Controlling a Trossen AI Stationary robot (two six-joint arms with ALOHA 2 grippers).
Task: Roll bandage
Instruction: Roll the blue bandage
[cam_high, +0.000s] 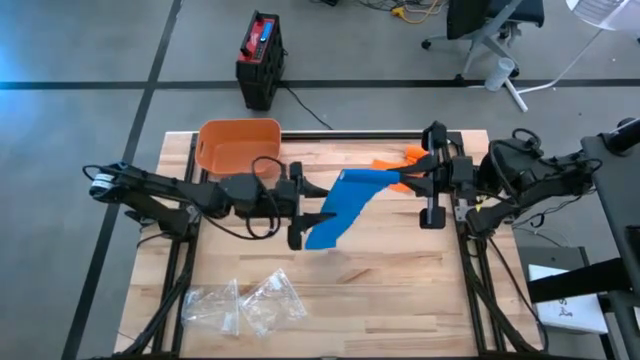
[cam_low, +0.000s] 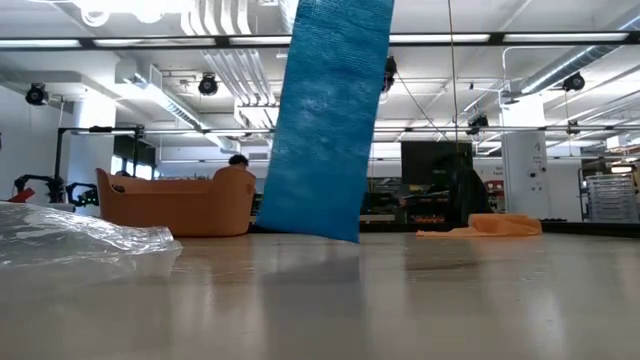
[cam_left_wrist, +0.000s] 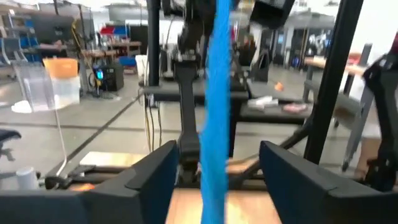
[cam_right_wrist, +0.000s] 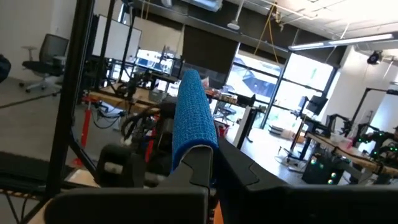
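- The wooden table (cam_high: 400, 290) carries everything; both arms meet over its middle, the left arm coming in from the left, the right arm from the right.
- The blue bandage (cam_high: 345, 205) hangs stretched above the table's middle, its long axis running from far right, at the right gripper (cam_high: 408, 176), down to near left, where its loose end hangs just above the tabletop.
- The right gripper is clamped shut on the bandage's upper end, as its wrist view shows.
- The left gripper (cam_high: 308, 212) sits well above the lower end, fingers parted with the strip hanging between them and not yet pinched. It is the nearer one to the free end, so I'd judge the rolling falls to it.
- Orange basket (cam_high: 238, 145) at far left, orange cloth (cam_high: 400, 160) behind the right gripper, clear plastic bags (cam_high: 245, 305) at near left.
- No brand, label or readable writing anywhere.
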